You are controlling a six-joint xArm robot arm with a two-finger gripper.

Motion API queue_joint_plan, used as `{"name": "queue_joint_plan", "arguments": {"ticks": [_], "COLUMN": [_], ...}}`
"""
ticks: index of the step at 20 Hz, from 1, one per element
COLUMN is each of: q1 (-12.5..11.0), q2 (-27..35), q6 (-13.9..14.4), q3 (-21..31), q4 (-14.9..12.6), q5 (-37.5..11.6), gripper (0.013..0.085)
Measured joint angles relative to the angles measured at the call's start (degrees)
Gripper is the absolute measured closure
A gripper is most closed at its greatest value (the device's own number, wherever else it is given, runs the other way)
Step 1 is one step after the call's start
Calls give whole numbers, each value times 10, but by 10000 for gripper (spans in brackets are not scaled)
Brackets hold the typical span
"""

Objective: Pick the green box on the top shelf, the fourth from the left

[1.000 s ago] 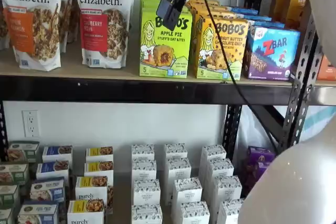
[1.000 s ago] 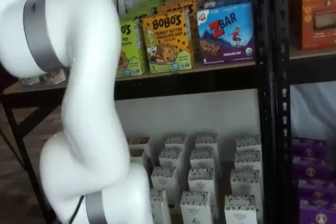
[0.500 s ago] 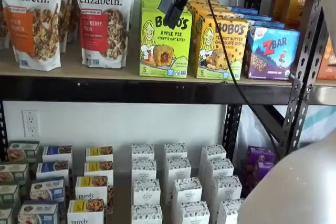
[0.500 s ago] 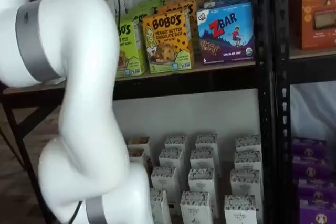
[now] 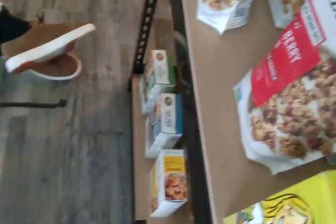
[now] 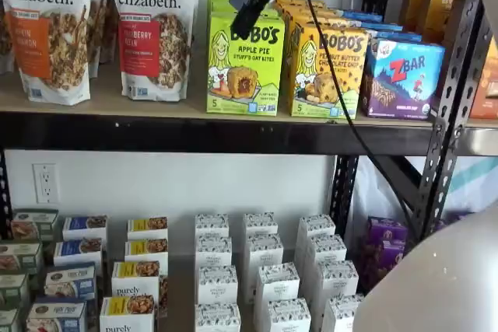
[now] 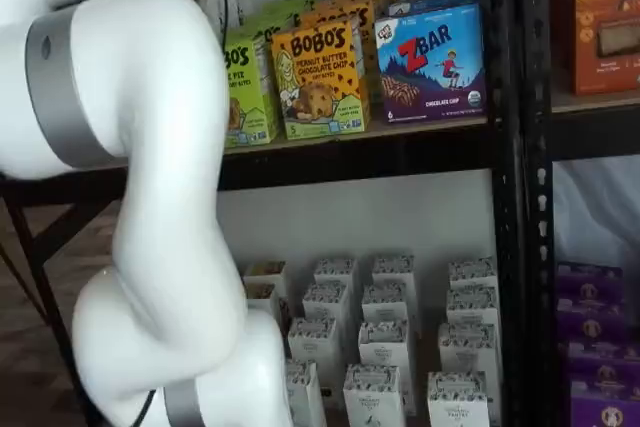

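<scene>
The green box (image 6: 244, 68) stands on the top shelf (image 6: 109, 103), lime-green with "BOBO'S Apple Pie" on its front. In a shelf view my gripper (image 6: 243, 13) hangs from the upper edge, its black fingers (image 6: 257, 4) slanting down across the middle and right of the box's top. The gripper is open and holds nothing. My white arm covers the left part of the green box (image 7: 245, 87) in a shelf view. The wrist view catches only a lime-green corner of the green box (image 5: 294, 205) on the top shelf (image 5: 220, 103).
Two purely elizabeth bags (image 6: 156, 29) stand left of the green box; a yellow-orange Bobo's box (image 6: 327, 68) and a ZBar box (image 6: 403, 79) stand right. A black cable (image 6: 334, 75) hangs in front. Small white boxes (image 6: 264, 270) fill the lower level. Steel upright (image 6: 447, 114) at right.
The gripper has turned and shifted slightly left in front of the green box's top. The arm has edged left and down. Every box has stayed in place.
</scene>
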Motion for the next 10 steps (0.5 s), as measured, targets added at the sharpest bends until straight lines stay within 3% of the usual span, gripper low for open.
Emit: {"name": "queue_joint_plan", "arguments": {"ticks": [5, 10], "q1": [-1, -20], "q2": [1, 18], "q6": [-4, -25], "q3": [15, 7], "q4": [1, 8], "q5": [-52, -57], "gripper": [130, 130]}}
